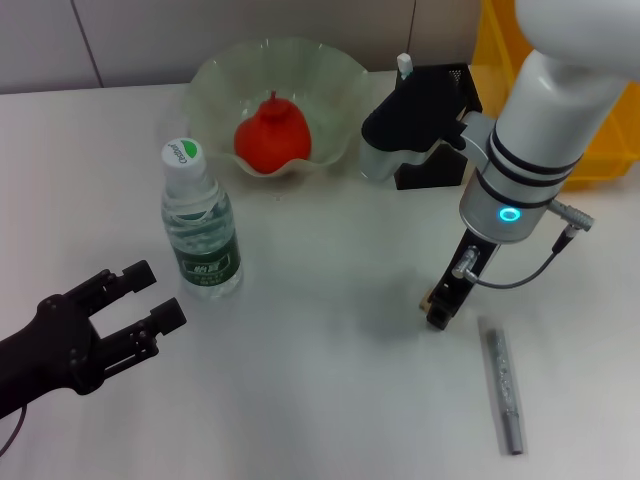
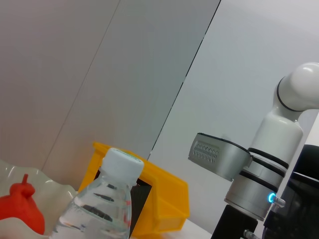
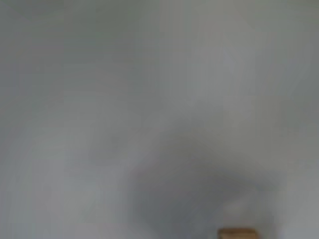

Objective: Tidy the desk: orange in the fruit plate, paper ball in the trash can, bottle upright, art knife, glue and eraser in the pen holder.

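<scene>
The bottle (image 1: 201, 232) is standing upright on the desk (image 1: 320, 400), its green label unreadable. The left gripper (image 1: 150, 295) is hovering beside it, fingers spread. The right gripper (image 1: 440, 310) is touching down near the art knife (image 1: 503, 385); its grip is hidden

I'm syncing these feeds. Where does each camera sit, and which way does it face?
Head view: on the head, looking down at the table; shows left gripper and right gripper.
Left wrist view: on the left arm, looking across past the bottle at the right arm.
Right wrist view: on the right arm, close above bare tabletop; no fingers visible.
Head and left wrist views share the bottle, red fruit and yellow bin.
</scene>
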### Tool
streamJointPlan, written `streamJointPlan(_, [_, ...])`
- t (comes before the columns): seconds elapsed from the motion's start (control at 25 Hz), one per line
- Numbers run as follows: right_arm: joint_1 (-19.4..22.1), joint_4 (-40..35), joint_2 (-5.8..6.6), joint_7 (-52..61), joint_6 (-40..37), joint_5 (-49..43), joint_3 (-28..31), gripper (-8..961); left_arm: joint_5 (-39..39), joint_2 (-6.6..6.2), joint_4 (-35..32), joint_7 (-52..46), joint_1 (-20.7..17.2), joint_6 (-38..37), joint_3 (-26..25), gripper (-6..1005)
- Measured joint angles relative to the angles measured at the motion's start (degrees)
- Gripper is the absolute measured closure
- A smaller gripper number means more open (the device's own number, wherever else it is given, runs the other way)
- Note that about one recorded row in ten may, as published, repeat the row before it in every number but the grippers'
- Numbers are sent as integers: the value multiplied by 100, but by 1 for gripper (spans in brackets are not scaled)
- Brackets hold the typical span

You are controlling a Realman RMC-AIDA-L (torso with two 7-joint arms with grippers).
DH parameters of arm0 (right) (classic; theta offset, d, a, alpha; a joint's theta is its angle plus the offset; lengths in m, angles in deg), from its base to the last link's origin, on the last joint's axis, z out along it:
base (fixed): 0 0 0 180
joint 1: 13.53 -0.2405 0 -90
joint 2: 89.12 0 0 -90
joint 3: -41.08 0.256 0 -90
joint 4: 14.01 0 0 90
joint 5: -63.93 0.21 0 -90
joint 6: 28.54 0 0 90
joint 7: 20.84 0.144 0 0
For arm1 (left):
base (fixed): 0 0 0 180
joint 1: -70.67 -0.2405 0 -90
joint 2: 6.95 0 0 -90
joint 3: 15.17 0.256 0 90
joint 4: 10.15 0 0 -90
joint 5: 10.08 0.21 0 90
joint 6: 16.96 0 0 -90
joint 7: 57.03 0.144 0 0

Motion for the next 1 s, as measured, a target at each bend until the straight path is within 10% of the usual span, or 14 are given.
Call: streamJointPlan(1.0, [4,-42,-9,44,76,88,-136,665,0,9,-2,0,-26,0,0,212])
